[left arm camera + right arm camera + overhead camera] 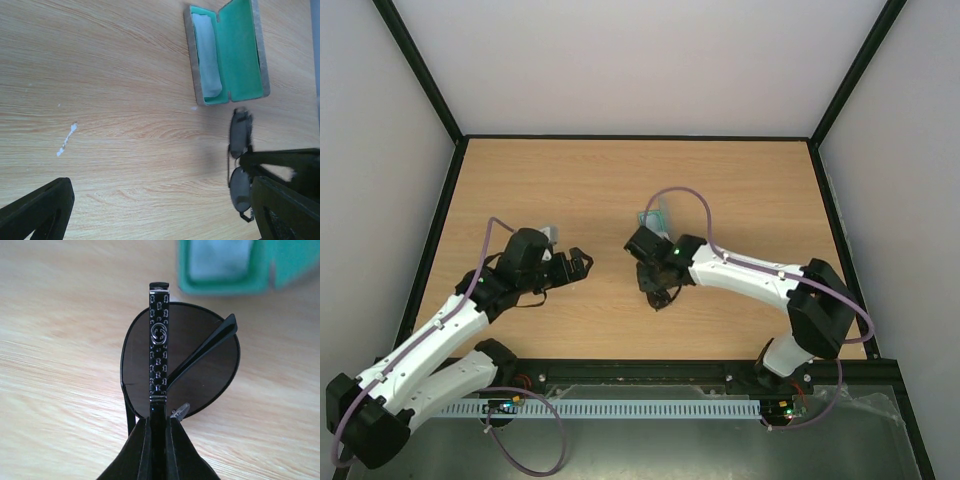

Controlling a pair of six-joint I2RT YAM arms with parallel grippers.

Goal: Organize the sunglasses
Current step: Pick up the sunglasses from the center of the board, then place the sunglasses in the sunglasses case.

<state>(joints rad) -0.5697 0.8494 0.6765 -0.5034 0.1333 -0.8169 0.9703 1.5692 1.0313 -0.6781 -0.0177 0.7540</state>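
Note:
The black sunglasses are folded, with dark rounded lenses. My right gripper is shut on one patterned arm of them and holds them just above the wood table. In the left wrist view the sunglasses hang near the open grey case, a little short of its near edge. My left gripper is open and empty, its right finger close beside the sunglasses. From above, the right gripper is mid-table and the left gripper is to its left.
The open case has green lining and holds a folded light cloth in one half. It shows blurred at the top of the right wrist view and partly behind the right wrist from above. Black frame rails edge the table.

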